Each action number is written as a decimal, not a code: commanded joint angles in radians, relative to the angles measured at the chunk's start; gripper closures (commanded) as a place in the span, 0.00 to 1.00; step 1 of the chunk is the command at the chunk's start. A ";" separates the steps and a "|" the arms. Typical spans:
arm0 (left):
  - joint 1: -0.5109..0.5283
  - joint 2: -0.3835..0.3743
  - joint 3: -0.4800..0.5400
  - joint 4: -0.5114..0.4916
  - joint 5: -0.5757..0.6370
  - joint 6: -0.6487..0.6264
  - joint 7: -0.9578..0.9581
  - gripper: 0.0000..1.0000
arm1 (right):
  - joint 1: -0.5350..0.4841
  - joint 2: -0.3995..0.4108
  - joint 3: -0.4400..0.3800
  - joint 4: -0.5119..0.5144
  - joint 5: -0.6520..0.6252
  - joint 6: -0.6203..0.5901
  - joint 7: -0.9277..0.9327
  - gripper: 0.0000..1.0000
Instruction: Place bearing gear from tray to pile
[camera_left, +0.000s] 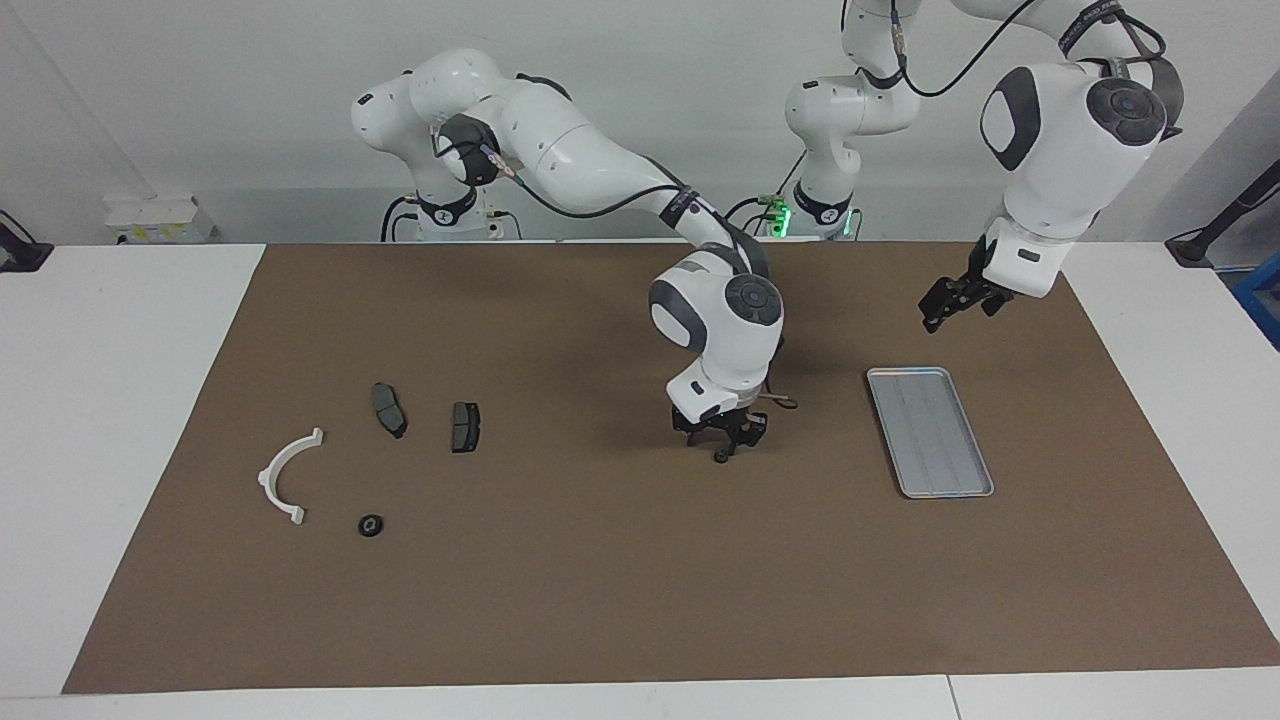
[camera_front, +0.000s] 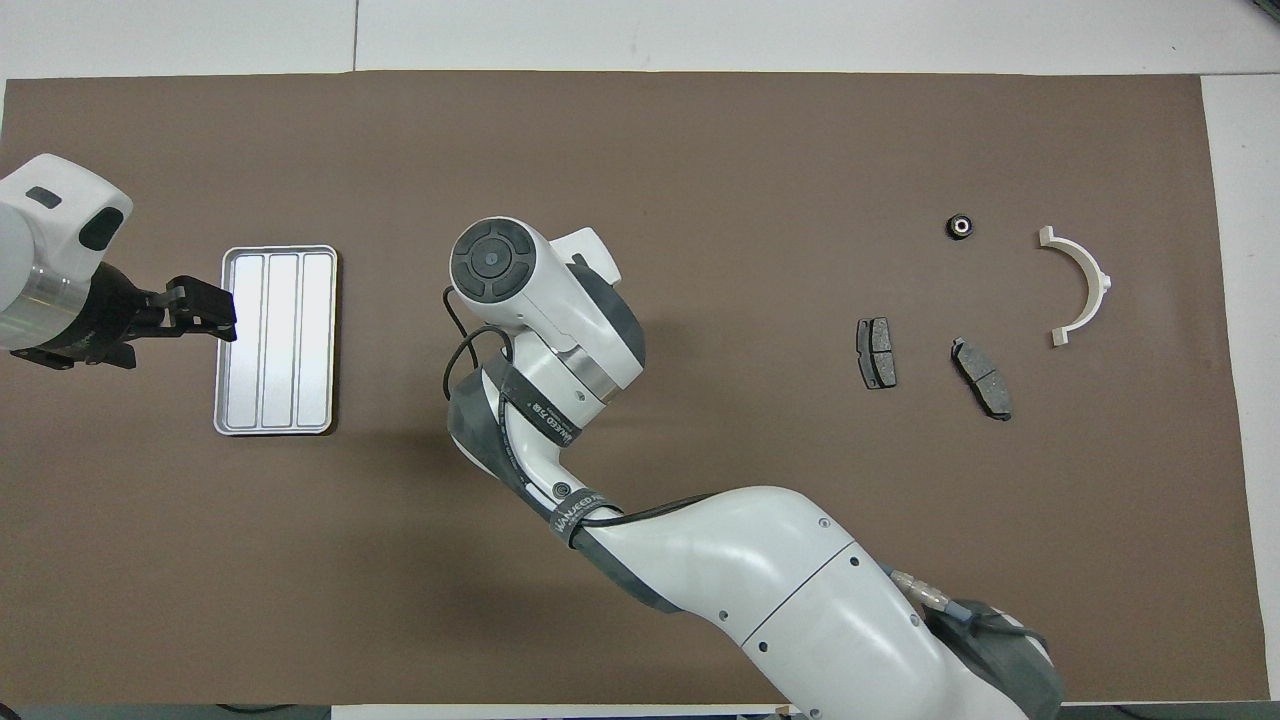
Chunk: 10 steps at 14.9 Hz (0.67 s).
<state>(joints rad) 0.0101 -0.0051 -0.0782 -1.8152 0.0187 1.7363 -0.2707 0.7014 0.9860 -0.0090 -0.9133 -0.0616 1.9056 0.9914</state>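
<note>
Now right tool (camera_left: 722, 446) down over bearing gear (camera_left: 720, 457), on mat (camera_left: 600, 600)

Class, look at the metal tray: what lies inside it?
Nothing lies in the tray: its ribbed floor shows bare in both views. The left gripper hangs over its edge, covering a small strip in the overhead view.

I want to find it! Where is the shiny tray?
The tray lies flat on the brown mat toward the left arm's end of the table, with nothing on it.

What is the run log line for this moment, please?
right gripper: down at bearing gear on mat | left gripper: waits above tray
</note>
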 joint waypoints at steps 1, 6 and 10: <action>0.021 -0.032 -0.015 -0.035 0.001 0.017 0.016 0.00 | -0.003 0.016 0.001 0.025 -0.015 0.013 0.007 0.30; 0.021 -0.032 -0.015 -0.035 0.001 0.017 0.016 0.00 | -0.010 0.017 0.000 0.024 -0.015 0.052 0.007 0.33; 0.021 -0.032 -0.015 -0.035 0.001 0.017 0.016 0.00 | -0.014 0.023 0.000 0.019 -0.015 0.066 0.007 0.39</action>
<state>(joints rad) 0.0101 -0.0051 -0.0785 -1.8152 0.0187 1.7363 -0.2707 0.6917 0.9898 -0.0120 -0.9132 -0.0629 1.9545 0.9914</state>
